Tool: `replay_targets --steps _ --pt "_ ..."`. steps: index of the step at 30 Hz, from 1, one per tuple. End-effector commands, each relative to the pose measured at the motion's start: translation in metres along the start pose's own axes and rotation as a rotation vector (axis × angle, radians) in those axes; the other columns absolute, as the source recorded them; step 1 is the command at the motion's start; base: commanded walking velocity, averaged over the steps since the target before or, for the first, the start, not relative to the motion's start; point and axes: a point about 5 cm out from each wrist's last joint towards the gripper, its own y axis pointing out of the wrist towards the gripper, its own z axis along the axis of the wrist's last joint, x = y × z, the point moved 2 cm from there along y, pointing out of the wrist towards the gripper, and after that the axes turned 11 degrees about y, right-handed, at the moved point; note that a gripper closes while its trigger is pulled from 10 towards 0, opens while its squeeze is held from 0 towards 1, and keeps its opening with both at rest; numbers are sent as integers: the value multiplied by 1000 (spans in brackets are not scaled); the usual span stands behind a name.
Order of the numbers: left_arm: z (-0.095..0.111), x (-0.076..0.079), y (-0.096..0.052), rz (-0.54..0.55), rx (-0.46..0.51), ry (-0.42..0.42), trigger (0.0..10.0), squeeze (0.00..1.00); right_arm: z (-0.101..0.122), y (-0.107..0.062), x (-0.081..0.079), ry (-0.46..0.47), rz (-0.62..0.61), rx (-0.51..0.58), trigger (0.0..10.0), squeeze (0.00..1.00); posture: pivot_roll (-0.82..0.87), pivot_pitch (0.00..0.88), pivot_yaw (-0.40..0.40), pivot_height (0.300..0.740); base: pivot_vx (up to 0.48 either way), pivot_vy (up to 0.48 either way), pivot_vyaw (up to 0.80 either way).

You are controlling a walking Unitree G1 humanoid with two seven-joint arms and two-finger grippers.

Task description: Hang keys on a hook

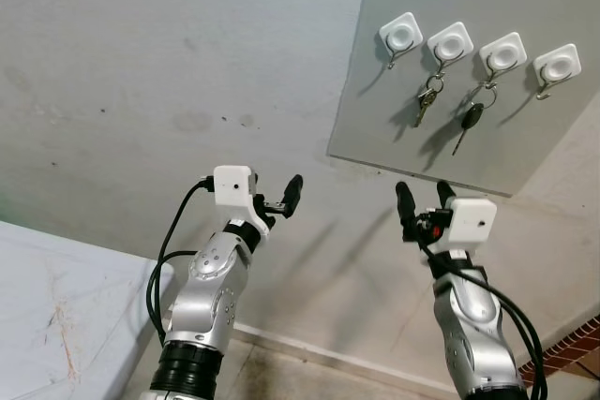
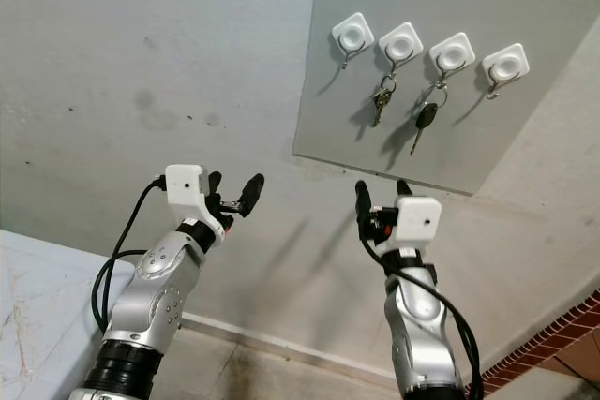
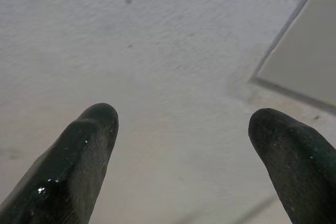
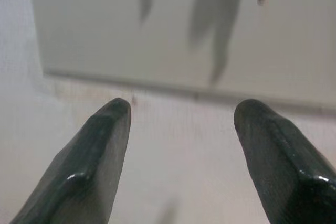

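1. I'm seeing a brass key point(image 1: 426, 105) hanging from the second hook point(image 1: 450, 44) on the grey board point(image 1: 375, 119), its ring looped over the hook.
2. A black-headed key point(image 1: 470, 120) is dangling beside it from the third hook point(image 1: 502, 54).
3. I'm holding the left gripper point(image 1: 278, 196) and the right gripper point(image 1: 425, 200) spread wide and empty, below the board.
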Motion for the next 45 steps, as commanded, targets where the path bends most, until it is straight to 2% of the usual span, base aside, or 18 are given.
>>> replay_targets --steps 1,5,7,8,9,12,15,17,18,19,21,25,29,33,35,36,39,45 --pt "-10 -2 -3 16 -29 6 10000 0 1 -2 -1 -7 -1 -9 10000 0 3 0 -50 740 0 0 0" --pt "-23 -8 -8 37 -65 7 10000 0 -7 -8 -2 -18 -4 -49 10000 0 0 0 -45 740 0 0 0" --pt "-46 -21 -13 98 -136 23 10000 0 -20 -15 0 -37 -15 -111 10000 0 0 0 -46 740 0 0 0" --pt "-46 -21 -13 98 -136 23 10000 0 -20 -15 0 -37 -15 -111 10000 0 0 0 -46 740 0 0 0" --pt "-48 -29 -16 140 -139 22 10000 0 -22 -19 2 -53 -16 -128 10000 0 -3 0 -44 740 0 0 0" --pt "-42 -28 -18 130 -115 23 10000 0 -19 -21 2 -53 -12 -122 10000 0 -7 0 -42 740 0 0 0" --pt "-36 -20 -27 85 -90 33 10000 0 -11 -26 4 -63 -12 -103 10000 0 -11 3 -41 740 0 0 0" --pt "-33 -17 -33 63 -71 62 10000 0 -7 -31 5 -72 -16 -96 10000 0 -14 7 -37 740 0 0 0" --pt "-30 -15 -41 56 -47 128 10000 0 -3 -39 6 -69 -20 -92 10000 0 -15 9 -36 740 0 0 0" --pt "-29 -14 -45 43 -45 149 10000 0 -2 -43 7 -59 -25 -100 10000 0 -17 11 -34 740 0 0 0" --pt "-28 -14 -50 21 -50 158 10000 0 -1 -50 6 -23 -31 -113 10000 0 -18 11 -33 740 0 0 0" --pt "-25 -15 -55 26 -53 173 10000 0 2 -56 3 -41 -25 -103 10000 0 -14 16 -29 740 0 0 0" --pt "-35 -10 -74 -54 -74 248 10000 0 0 -62 0 -25 -36 -115 10000 0 -11 19 -21 740 0 0 0" --pt "-44 -17 -81 -45 -112 220 10000 0 -2 -65 -2 -14 -39 -134 10000 0 -8 15 -19 740 0 0 0" --pt "-51 -24 -83 -27 -151 260 10000 0 -4 -66 1 -7 -47 -143 10000 0 -9 16 -19 740 0 0 0" --pt "-54 -28 -83 1 -166 204 10000 0 -7 -68 3 -13 -55 -152 10000 0 -9 12 -22 740 0 0 0" --pt "-54 -30 -83 14 -165 177 10000 0 -8 -69 5 -18 -54 -162 10000 0 -11 11 -22 740 0 0 0" --pt "-56 -34 -85 29 -160 188 10000 0 -13 -73 11 -39 -66 -184 10000 0 -10 0 -27 740 0 0 0"
